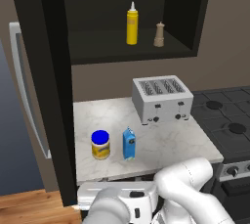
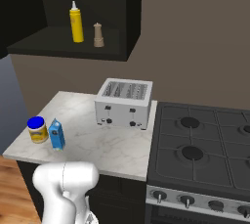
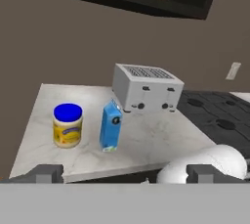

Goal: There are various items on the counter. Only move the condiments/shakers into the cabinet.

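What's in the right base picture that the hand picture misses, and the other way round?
Right base view: the stove knobs, the wooden floor and the white nozzle of the yellow squeeze bottle. Hand view: a wall plate and the open gripper. Both: the blue-lidded jar, blue carton, toaster, tan shaker and marble counter.

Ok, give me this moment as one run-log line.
gripper: open, empty | squeeze bottle, shaker: on cabinet shelf | jar: on counter beside carton | next: probably jar
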Tool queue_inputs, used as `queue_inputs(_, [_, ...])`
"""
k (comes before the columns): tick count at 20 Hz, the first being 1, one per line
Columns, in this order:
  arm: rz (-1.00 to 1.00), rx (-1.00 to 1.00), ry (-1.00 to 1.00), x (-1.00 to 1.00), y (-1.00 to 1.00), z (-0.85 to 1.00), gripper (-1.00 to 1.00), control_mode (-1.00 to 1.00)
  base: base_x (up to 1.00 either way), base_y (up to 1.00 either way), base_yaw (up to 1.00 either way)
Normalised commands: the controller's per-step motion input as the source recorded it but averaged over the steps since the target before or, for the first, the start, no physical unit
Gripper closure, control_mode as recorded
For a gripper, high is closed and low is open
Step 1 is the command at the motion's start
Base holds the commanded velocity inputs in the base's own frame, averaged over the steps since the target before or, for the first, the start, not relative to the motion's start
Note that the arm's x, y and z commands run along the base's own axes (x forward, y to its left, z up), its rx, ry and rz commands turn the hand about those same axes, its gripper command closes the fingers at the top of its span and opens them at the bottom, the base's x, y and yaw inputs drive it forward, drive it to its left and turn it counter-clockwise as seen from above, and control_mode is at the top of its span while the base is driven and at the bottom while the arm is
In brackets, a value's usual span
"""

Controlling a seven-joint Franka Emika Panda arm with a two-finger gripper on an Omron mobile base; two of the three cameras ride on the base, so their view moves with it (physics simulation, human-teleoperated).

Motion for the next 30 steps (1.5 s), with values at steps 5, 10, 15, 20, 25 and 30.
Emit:
queue_inputs(5, [-0.03, 0.01, -0.11, 0.49, 0.01, -0.02, -1.00, -1.00, 0.00, 0.00, 0.00])
queue_inputs(10, [0.00, 0.00, 0.00, 0.12, -0.01, 0.00, -1.00, -1.00, 0.00, 0.00, 0.00])
queue_inputs(15, [0.00, 0.00, 0.00, 0.42, 0.00, -0.01, -1.00, -1.00, 0.00, 0.00, 0.00])
queue_inputs(20, [0.00, 0.00, -0.03, 0.48, 0.00, -0.07, -1.00, -1.00, 0.00, 0.00, 0.00])
queue_inputs(25, [0.00, 0.00, 0.00, 0.32, 0.00, -0.10, -1.00, -1.00, 0.00, 0.00, 0.00])
queue_inputs(30, [0.00, -0.02, -0.02, 0.26, 0.00, -0.17, -1.00, -1.00, 0.00, 0.00, 0.00])
